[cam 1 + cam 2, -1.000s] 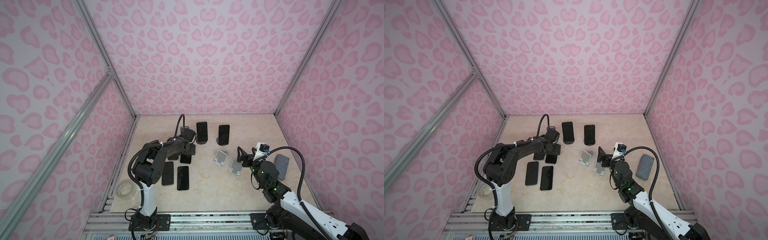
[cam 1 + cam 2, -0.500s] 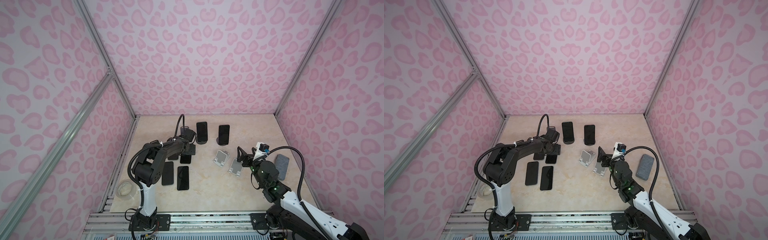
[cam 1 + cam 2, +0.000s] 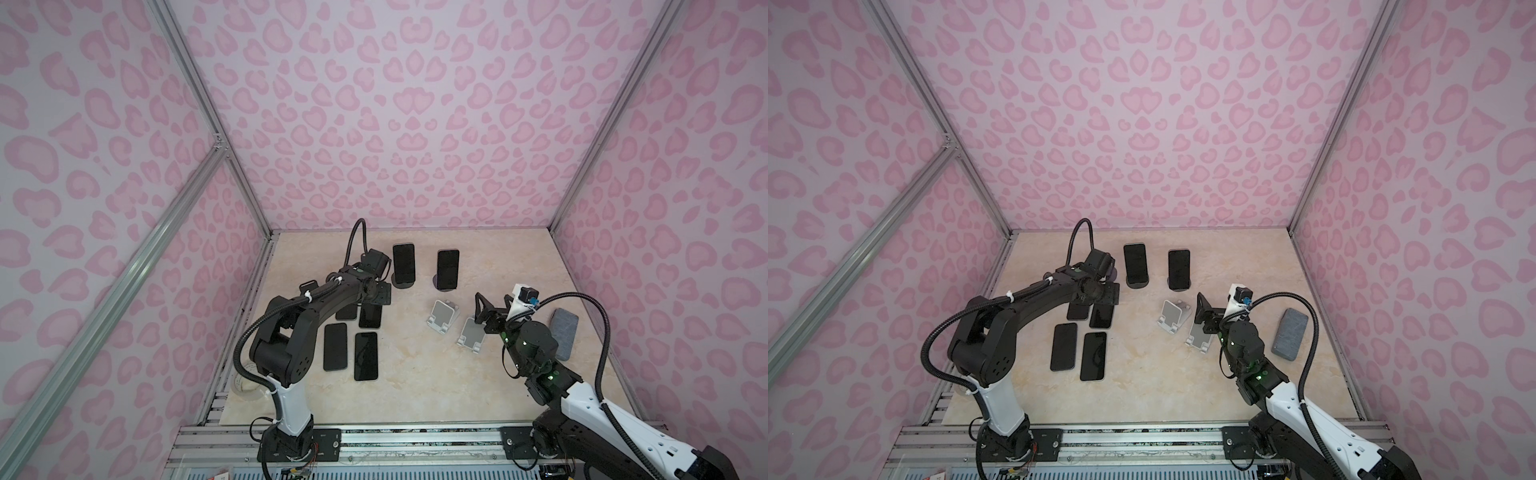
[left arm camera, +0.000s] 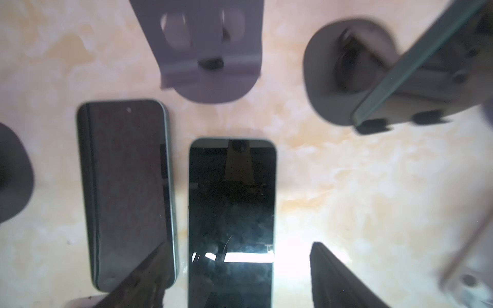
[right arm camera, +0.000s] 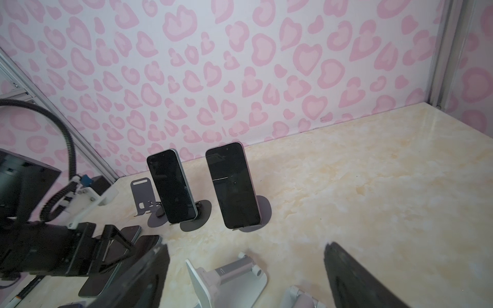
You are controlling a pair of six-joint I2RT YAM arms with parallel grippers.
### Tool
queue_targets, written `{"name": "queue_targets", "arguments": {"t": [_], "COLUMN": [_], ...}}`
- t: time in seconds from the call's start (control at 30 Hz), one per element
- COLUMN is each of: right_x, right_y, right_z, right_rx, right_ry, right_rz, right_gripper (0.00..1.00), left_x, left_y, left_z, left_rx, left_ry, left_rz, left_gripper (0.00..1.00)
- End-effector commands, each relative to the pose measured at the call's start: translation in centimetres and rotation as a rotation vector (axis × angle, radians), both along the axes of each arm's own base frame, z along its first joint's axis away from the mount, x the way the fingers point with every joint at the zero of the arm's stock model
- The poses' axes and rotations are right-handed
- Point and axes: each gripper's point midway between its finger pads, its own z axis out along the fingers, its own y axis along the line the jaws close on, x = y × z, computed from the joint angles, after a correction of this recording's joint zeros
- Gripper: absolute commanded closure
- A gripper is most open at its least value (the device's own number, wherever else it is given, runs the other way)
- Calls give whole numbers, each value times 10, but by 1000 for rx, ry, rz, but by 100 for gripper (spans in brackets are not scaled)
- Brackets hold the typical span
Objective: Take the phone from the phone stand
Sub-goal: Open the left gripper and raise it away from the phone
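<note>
Hovering left tool (image 4: 238,246), jaws wide, flat phone (image 4: 231,192) centred below between them.

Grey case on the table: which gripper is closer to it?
Right. The right gripper hovers by the silver stands, next to the grey case. The left gripper hangs over the flat phones, beyond those stands from the case.

Even soft light; left wrist view blurred, glare on phone (image 4: 231,256).
</note>
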Motion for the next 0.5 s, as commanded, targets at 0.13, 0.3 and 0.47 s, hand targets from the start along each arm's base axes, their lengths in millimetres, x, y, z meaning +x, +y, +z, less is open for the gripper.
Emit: {"name": "queue_targets", "arguments": {"t": [0.13,0.3,0.47], "right_x": [2,-5,-12], "right_y": [-39,-37,-25], "right_z": [-8,-13,-29], "right_rx": [-19,-17,-19], "right_ry": [66,171,318], "right_rz": [-238,-254,-209], "right_gripper": [6,6,6], "left_x": [-10,-25,-33], "left_y": [-17,-13,3], "left_z": [63,161,234], "left_rx": [-140,-257,-353], "left_ry": [-85,-307,-514], "left_rz": [-65,-97,-19], "left_gripper": [3,3,3]}}
